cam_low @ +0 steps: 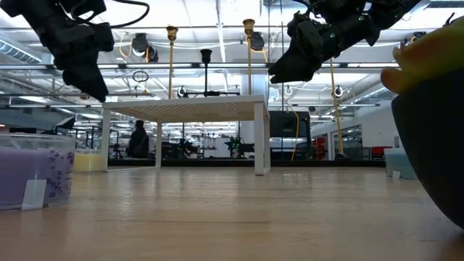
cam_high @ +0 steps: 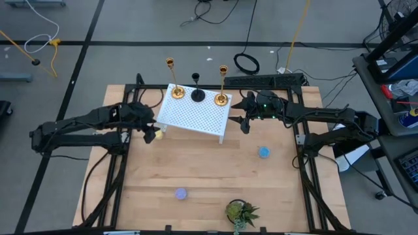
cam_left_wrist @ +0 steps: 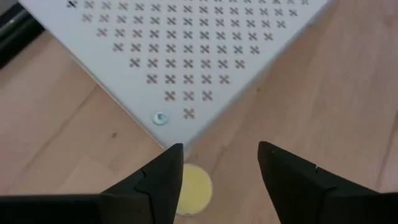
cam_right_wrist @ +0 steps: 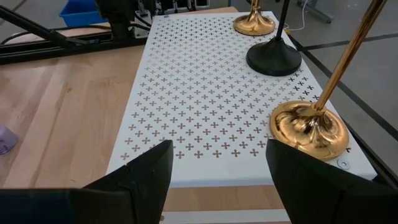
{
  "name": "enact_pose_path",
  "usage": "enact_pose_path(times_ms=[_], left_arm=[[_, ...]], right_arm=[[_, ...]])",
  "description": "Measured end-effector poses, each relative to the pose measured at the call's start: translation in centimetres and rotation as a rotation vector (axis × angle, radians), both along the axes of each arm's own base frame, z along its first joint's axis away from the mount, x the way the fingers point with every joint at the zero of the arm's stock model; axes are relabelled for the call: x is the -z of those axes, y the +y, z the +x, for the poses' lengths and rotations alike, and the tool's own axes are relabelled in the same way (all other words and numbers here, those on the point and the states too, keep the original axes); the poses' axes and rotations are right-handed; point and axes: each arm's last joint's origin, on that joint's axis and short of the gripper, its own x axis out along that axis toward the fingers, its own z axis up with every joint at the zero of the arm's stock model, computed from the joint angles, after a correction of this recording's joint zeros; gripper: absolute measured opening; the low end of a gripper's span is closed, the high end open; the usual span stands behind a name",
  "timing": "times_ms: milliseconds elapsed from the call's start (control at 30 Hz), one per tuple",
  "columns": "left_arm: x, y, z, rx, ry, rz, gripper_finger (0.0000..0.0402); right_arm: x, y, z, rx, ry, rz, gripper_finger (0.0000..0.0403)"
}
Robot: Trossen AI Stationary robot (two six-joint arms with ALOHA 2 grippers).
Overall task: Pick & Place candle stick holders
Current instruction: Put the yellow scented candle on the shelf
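Three candlesticks stand upright along the far edge of a white perforated rack (cam_high: 194, 116): gold candlestick (cam_high: 176, 91), black candlestick (cam_high: 197, 94), second gold candlestick (cam_high: 222, 99). The right gripper (cam_right_wrist: 217, 171) hovers at the rack's right end, fingers spread, empty. The left gripper (cam_left_wrist: 219, 177) hangs open and empty over a yellow puck (cam_left_wrist: 191, 194) at the rack's left corner.

A white perforated rack (cam_high: 193, 116) is standing on the wooden counter (cam_high: 209, 176) near its far edge. A yellow puck (cam_high: 157, 135) is lying just beside the rack's corner, a blue puck (cam_high: 264, 152) and a purple puck (cam_high: 180, 193) are sitting well apart, and a potted plant (cam_high: 240, 213) is resting at the near edge.
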Motion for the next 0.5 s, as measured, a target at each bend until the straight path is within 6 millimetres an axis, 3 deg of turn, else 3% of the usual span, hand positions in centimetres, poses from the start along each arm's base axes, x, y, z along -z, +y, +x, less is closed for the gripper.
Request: enact_pose_path(times_ms=[200, 400, 500], left_arm=[[0.7, -0.1, 0.0, -0.034, 0.031, -0.068, 0.0263], [2.1, -0.2, -0.1, -0.137, 0.186, -0.21, 0.0307], [2.7, 0.0, 0.1, -0.185, 0.263, -0.2, 0.0316]], right_arm=[[0.0, 0.0, 0.0, 0.0, 0.0, 0.0, 0.0254], [0.0, 0.0, 0.0, -0.004, 0.003, -0.009, 0.0254], [0.0, 0.0, 0.0, -0.011, 0.005, -0.023, 0.0254]])
